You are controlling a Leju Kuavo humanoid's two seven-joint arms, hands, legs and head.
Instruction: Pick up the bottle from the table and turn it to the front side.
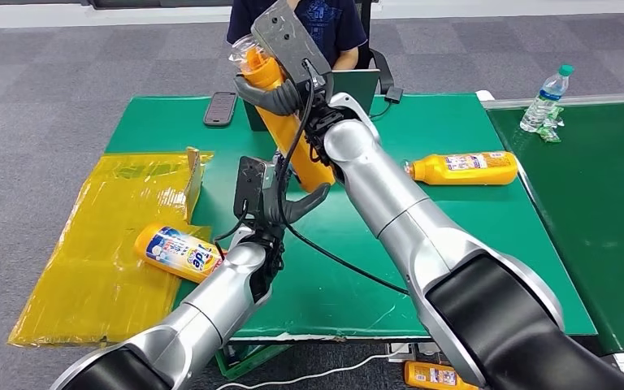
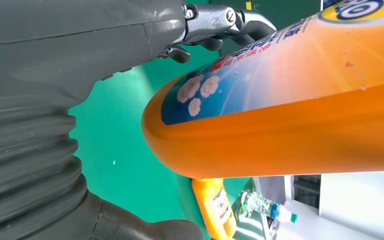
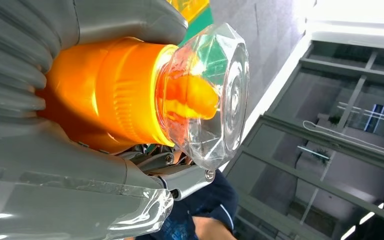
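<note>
Floor, nearest edge: an orange bottle on the floor (image 1: 431, 375) lies under the worktop (image 1: 455, 219), a flat green matte surface with a pale front lip.

Left arm: smooth silver shell, black cable trailing across the green. Left hand (image 1: 280, 199) is raised above the worktop with its thick grey thumb curved up under the base of the held bottle (image 1: 292, 138). The left wrist view shows the rounded orange base and a blue label with white flowers just beside the ribbed grey cover; whether the fingers (image 2: 220, 22) actually clamp the bottle cannot be told.

Left side of the worktop: crinkled translucent yellow plastic sheet (image 1: 106, 244) hangs off the edge; a short labelled bottle (image 1: 180, 253), blue and white print, lies on its side there.

Right hand (image 1: 280, 73) grips the held bottle at its neck, lifted clear of the worktop and tilted, faceted clear cap (image 3: 210, 95) uppermost.

Further back: a lying orange bottle (image 1: 459, 168), a dark flat phone (image 1: 220, 108), a clear water bottle (image 1: 546, 97), a seated person (image 1: 325, 24).
</note>
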